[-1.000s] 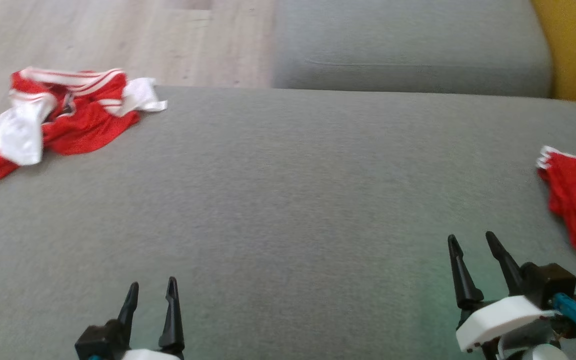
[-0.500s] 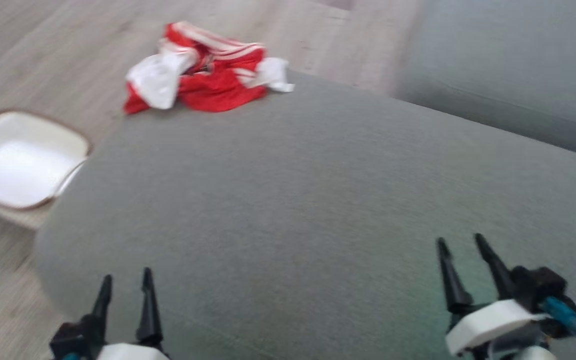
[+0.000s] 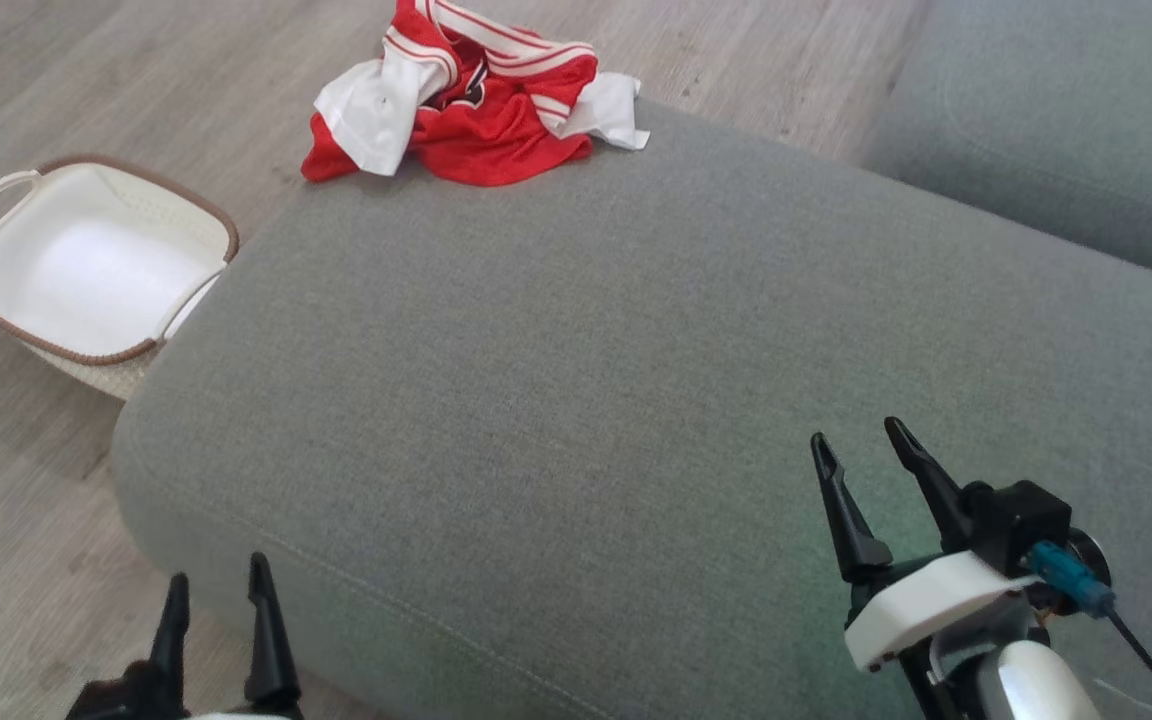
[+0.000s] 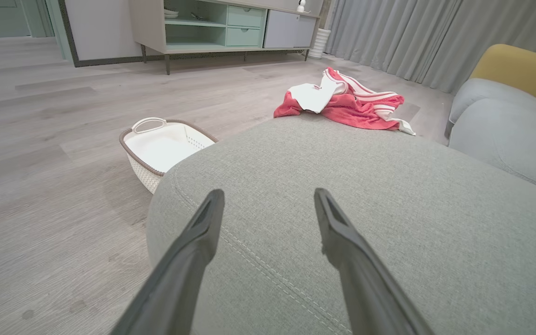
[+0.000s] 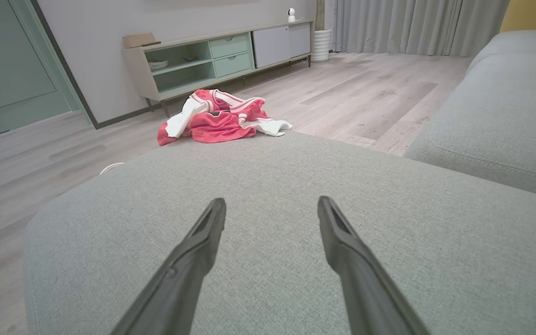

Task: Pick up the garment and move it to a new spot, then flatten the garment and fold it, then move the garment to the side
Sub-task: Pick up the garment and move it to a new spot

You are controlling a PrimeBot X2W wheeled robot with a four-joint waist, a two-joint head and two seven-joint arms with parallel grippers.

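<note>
The left pincer (image 3: 217,572) and right pincer (image 3: 856,433) stand wide, empty. The garment (image 3: 476,100) lies crumpled well ahead of both, on the cushion (image 3: 636,350) at its far edge.

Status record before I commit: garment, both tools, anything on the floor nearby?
garment: red-and-white jersey, crumpled at the grey cushion's far left corner
left tool: open, empty, by the cushion's near edge
right tool: open, empty, above the cushion
basket: white, empty, on the floor left of the cushion
pick-up: not yet begun
</note>
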